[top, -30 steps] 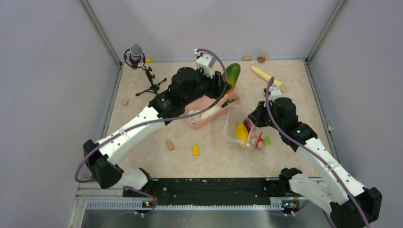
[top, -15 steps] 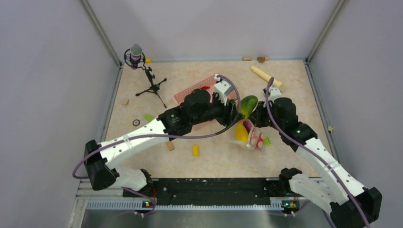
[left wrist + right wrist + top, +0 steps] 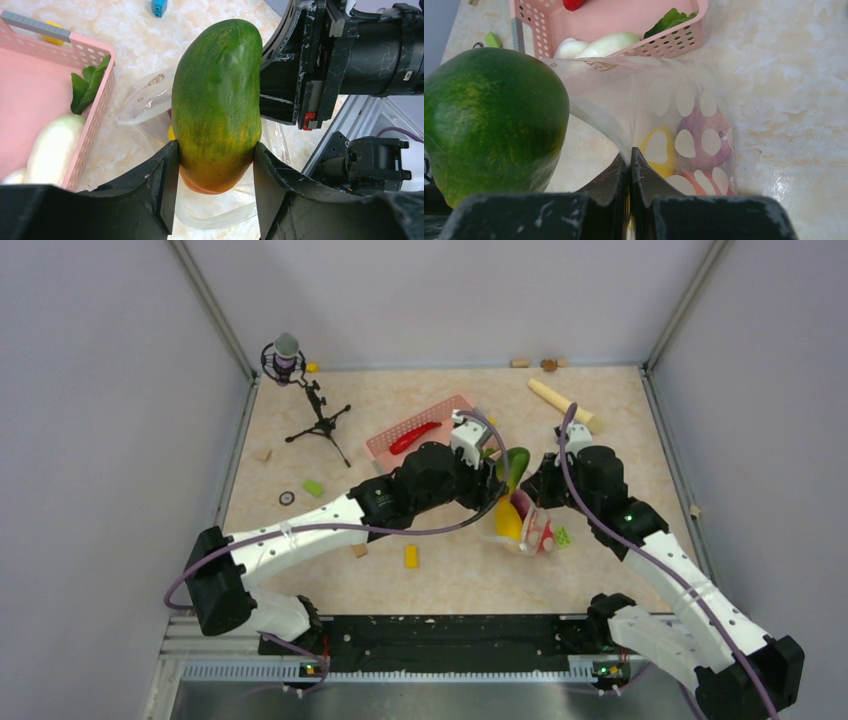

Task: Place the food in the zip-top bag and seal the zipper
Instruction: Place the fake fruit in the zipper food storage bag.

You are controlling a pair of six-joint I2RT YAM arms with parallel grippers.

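My left gripper (image 3: pixel 215 165) is shut on an orange-green mango (image 3: pixel 217 100), also seen from above (image 3: pixel 515 466) and in the right wrist view (image 3: pixel 489 120). It holds the mango just above the open mouth of the clear dotted zip-top bag (image 3: pixel 664 100). My right gripper (image 3: pixel 630 165) is shut on the bag's mouth edge and holds it up. Inside the bag lie a yellow mango (image 3: pixel 659 155), a purple onion (image 3: pixel 706 137) and a red apple (image 3: pixel 696 182). The bag sits at centre right in the top view (image 3: pixel 522 525).
A pink basket (image 3: pixel 425 425) behind the bag holds a red chili (image 3: pixel 412 436), white pieces (image 3: pixel 606 44) and a green leaf (image 3: pixel 669 20). A microphone on a tripod (image 3: pixel 300 390) stands at back left. A wooden stick (image 3: pixel 563 403) lies at back right. Small blocks (image 3: pixel 410 556) are scattered about.
My left arm has carried the mango from behind the basket to the right and forward, down to the bag's mouth. My right gripper has kept its hold on the bag.
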